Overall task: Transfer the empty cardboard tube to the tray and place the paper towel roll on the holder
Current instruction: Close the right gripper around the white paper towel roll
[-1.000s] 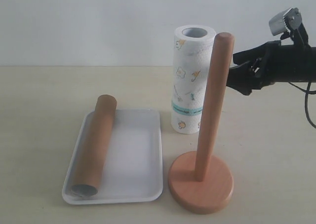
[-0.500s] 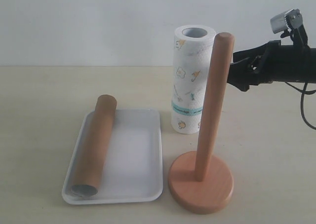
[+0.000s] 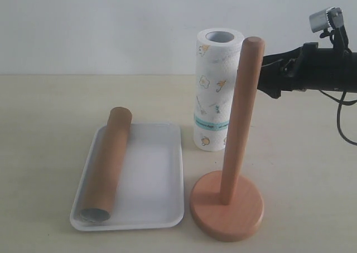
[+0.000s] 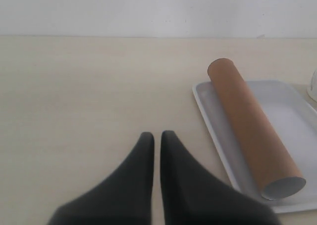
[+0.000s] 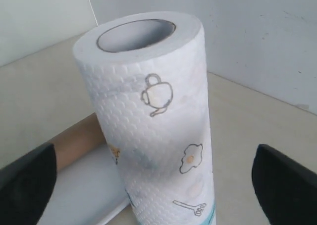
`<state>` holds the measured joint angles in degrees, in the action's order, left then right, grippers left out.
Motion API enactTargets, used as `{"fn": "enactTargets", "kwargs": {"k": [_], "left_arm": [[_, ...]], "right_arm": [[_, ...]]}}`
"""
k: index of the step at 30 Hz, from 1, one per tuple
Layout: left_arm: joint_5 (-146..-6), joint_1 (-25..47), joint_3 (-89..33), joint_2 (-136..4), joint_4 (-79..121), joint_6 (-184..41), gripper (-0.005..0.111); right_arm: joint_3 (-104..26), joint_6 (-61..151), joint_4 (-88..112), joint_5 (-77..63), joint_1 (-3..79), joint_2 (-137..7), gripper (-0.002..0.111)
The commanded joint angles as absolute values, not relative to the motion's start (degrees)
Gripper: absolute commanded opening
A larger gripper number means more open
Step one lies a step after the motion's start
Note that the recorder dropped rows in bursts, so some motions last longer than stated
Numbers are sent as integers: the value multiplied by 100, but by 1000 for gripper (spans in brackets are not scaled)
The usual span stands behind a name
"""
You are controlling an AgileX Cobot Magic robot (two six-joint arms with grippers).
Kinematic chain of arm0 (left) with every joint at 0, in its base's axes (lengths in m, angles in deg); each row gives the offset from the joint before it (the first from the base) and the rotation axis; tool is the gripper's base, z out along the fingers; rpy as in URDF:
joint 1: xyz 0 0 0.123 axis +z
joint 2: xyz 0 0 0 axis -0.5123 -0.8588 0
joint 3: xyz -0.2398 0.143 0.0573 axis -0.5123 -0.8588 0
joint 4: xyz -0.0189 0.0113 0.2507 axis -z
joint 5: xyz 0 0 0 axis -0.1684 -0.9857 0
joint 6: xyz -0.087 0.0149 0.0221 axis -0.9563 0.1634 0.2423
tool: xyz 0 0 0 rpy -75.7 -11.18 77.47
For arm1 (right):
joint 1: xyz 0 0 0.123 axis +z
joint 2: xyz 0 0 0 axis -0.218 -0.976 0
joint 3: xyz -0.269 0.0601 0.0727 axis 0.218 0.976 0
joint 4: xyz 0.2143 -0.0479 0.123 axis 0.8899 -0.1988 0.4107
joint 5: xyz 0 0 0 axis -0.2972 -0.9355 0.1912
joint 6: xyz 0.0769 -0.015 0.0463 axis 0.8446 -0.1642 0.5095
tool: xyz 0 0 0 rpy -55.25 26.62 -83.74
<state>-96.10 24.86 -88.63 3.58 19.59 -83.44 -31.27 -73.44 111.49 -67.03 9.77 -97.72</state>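
The brown cardboard tube (image 3: 106, 164) lies lengthwise along the left side of the white tray (image 3: 159, 175). The paper towel roll (image 3: 215, 91) stands upright on the table behind the wooden holder (image 3: 241, 119), whose dowel is bare. My right gripper (image 3: 271, 77) hovers right of the roll at its upper half, partly hidden by the dowel. In the right wrist view it is open, with one finger (image 5: 29, 185) on each side of the roll (image 5: 153, 111) and not touching it. My left gripper (image 4: 157, 136) is shut on nothing above bare table, beside the tray (image 4: 292, 111) and tube (image 4: 252, 131).
The holder's round base (image 3: 226, 205) sits near the front edge, close to the tray's right rim. A pale wall rises behind the table. A cable (image 3: 345, 119) hangs from the right arm.
The right arm has risen slightly and levelled out, its gripper now pointing more horizontally at the roll. Tube, tray, roll and holder have not moved.
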Motion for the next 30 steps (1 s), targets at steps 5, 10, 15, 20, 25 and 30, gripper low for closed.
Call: {"fn": "enactTargets", "kwargs": {"k": [5, 10, 15, 20, 25, 30], "left_arm": [[-9623, 2506, -8881, 380, 1961, -8333, 4], [-9623, 2506, -8881, 380, 1961, -8333, 4], [-9623, 2506, -8881, 380, 1961, -8333, 4], [-9623, 2506, -8881, 380, 1961, -8333, 4], [-9623, 2506, -8881, 380, 1961, -8333, 4], [-9623, 2506, -8881, 380, 1961, -8333, 4]], "right_arm": [[-3167, -7591, 11198, -6280, 1304, -9767, 105], [-3271, -7591, 11205, -5781, 1632, -9767, 105], [-3333, -7591, 11205, -5586, 1841, -9767, 105], [-3333, -7591, 11205, -5269, 1893, -9767, 105], [-3333, -7473, 11205, -5244, 1906, -9767, 105], [-3333, -7450, 11205, -5332, 1906, -9767, 105]]}}
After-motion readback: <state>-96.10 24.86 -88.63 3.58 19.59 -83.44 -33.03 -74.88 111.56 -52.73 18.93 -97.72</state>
